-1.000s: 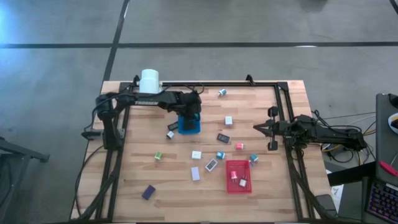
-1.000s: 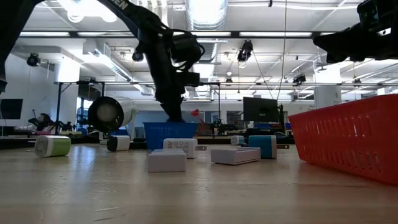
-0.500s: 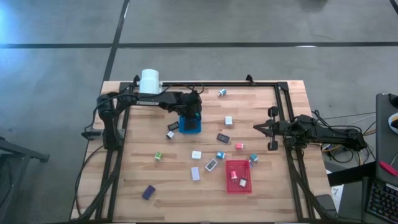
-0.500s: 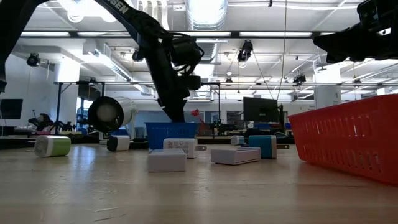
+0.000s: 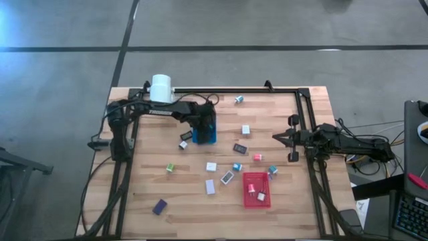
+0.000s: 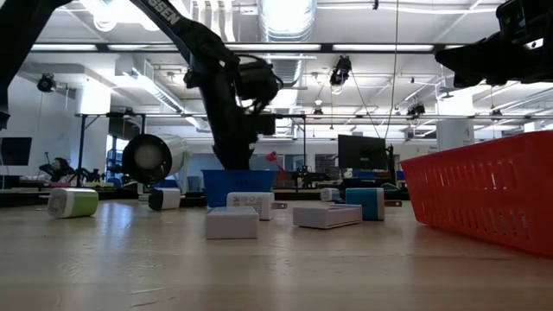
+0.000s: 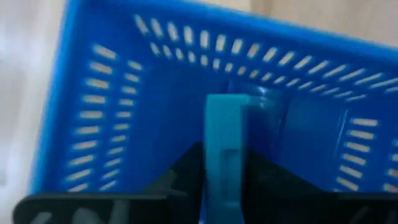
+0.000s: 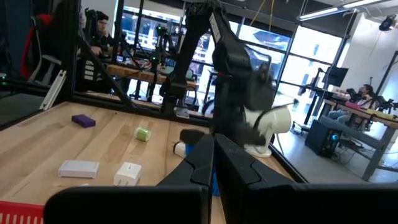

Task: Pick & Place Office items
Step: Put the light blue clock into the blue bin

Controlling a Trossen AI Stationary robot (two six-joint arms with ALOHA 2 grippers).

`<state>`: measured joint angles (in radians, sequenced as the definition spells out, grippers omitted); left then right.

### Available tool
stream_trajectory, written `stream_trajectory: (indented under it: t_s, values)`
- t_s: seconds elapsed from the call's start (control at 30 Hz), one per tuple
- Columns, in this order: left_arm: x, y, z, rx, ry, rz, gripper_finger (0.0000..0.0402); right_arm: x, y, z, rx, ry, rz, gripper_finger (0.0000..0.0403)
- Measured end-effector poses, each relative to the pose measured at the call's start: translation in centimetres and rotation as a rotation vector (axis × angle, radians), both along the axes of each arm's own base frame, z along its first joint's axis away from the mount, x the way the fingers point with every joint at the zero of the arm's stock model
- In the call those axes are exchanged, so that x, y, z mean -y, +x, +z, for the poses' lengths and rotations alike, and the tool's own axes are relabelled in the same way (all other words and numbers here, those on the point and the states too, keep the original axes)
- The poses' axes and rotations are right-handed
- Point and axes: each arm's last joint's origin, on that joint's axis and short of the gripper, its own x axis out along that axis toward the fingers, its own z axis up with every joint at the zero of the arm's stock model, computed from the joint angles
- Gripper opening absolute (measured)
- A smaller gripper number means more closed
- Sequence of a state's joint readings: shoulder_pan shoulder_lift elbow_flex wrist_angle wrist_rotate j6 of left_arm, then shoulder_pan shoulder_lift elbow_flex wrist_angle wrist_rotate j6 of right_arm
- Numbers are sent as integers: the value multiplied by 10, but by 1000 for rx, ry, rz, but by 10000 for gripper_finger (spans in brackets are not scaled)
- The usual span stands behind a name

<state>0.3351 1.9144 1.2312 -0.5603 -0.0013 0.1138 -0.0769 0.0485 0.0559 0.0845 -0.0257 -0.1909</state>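
Left tool (image 7: 224,180) lower, teal block (image 7: 222,149) upright.

Both arms are dark, nearly black, built of slim tubular links with blocky joints. The left arm (image 5: 175,109) carries white lettering along its upper link and rises from a dark base (image 5: 161,88). The right arm (image 5: 334,140) trails a bundle of black cables. Its fingers (image 8: 200,163) are dark, tapered, angular wedges.

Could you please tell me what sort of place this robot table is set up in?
Most likely a robotics lab or open workshop: exposed ceiling ducts with strip lighting, a monitor on benches behind the wooden table, and a person seated at a desk.
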Motion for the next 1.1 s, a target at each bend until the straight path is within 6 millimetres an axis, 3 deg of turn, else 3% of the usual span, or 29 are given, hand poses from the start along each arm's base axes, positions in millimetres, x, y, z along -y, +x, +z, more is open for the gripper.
stream_trajectory:
  t_s: [0.4,0.63,0.87,1.1]
  values:
    - [1,-2,0,0,-10,-33,109,0,1,-1,-7,0,1,8]
    - [3,-8,20,20,14,-68,146,0,1,-1,-7,0,0,8]
    - [10,-27,69,69,53,-116,188,0,1,-1,-7,0,0,8]
    - [23,-65,136,242,125,-114,189,0,1,-1,-7,0,0,8]
